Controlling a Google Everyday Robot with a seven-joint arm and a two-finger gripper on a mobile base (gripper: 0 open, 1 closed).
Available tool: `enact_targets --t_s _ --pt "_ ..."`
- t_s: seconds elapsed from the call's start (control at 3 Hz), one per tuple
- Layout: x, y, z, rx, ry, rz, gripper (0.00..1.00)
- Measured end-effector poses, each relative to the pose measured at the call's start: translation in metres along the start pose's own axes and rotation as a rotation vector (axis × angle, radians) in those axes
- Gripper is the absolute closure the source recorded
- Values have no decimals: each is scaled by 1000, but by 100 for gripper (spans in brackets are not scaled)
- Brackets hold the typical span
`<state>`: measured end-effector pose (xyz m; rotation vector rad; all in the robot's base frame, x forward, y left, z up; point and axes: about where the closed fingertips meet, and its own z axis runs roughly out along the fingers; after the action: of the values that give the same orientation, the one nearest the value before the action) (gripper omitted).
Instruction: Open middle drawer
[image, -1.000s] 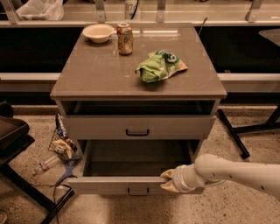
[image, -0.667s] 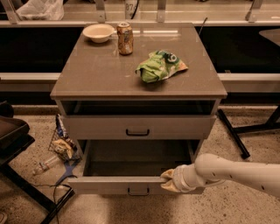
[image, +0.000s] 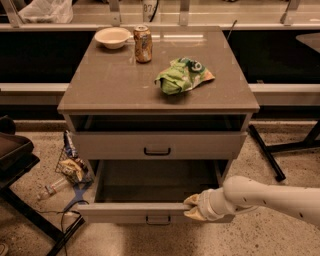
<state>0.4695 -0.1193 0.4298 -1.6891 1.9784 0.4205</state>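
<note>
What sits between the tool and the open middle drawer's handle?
Nothing. The camera view shows only bare front panel between the tool, at the top right edge of the middle drawer, and the handle.

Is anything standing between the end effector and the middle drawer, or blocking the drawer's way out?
Nothing visible. The end effector sits at the front rim of the middle drawer, right of its handle. The drawer is pulled out, with nothing seen in its path.

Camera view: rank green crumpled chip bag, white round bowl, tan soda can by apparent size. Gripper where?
Green crumpled chip bag: largest.
White round bowl and tan soda can: look alike, unranked.
Gripper at middle drawer front edge.
</note>
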Motion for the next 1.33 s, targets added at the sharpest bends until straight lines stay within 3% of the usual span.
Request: enact_targets --t_s 0.33,0.67,1.0,1.33 --pt "0 0 0 0 0 0 56" --pt "0 0 0 0 0 0 24" --pt "0 1 1 -2 0 0 0" --pt "0 1 1 -2 0 0 0"
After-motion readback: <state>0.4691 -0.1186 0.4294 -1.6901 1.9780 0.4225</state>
